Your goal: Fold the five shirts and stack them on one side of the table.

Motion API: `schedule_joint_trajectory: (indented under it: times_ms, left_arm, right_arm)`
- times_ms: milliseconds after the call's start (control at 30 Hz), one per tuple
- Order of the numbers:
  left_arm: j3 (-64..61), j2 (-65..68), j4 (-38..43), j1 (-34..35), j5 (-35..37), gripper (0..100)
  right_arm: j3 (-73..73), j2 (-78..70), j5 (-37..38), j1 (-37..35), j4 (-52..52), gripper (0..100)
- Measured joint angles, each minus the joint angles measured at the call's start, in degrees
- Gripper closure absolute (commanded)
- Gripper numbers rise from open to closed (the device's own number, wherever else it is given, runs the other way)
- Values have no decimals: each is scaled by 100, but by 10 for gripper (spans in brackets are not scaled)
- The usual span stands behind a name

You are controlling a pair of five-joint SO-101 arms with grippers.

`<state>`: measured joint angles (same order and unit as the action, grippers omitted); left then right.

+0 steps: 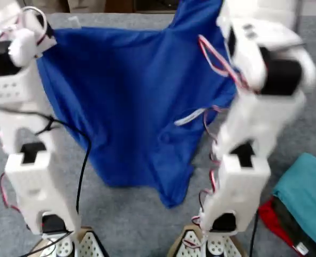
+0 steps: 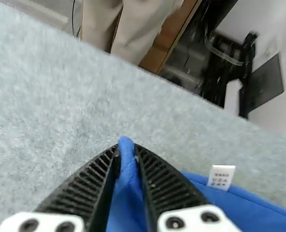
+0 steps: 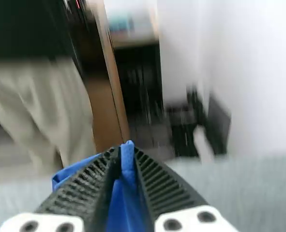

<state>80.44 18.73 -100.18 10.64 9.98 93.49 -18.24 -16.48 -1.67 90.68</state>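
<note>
Grey cloth covers the table (image 1: pixel 120 214), and near its front edge a teal shirt (image 1: pixel 307 187) lies on a red one (image 1: pixel 272 217). Further out, the blue shirt (image 1: pixel 131 107) hangs spread between both arms. The left gripper (image 2: pixel 127 159) and right gripper (image 3: pixel 127 154) each pinch a top corner. I would lower both corners evenly, so it lands flat. Behind the table stands wooden furniture (image 2: pixel 174 34).

Likely a lab: grey felt-covered table (image 2: pixel 60 96), wooden cabinet (image 2: pixel 171 33), black equipment rack (image 2: pixel 215 63) behind.
</note>
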Motion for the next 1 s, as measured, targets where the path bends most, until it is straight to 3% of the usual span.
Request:
schedule_joint_trajectory:
  times_ms: [300,533,1000]
  left_arm:
    - [-2242,-4000,0,0,-360,981]
    - [-3332,-6453,0,9,-774,981]
    - [-4695,-7042,-9,18,-993,981]
  right_arm:
    - [62,2804,141,0,-765,994]
    - [-202,3991,141,-9,-1433,994]
    - [-2708,3956,-659,273,-2084,994]
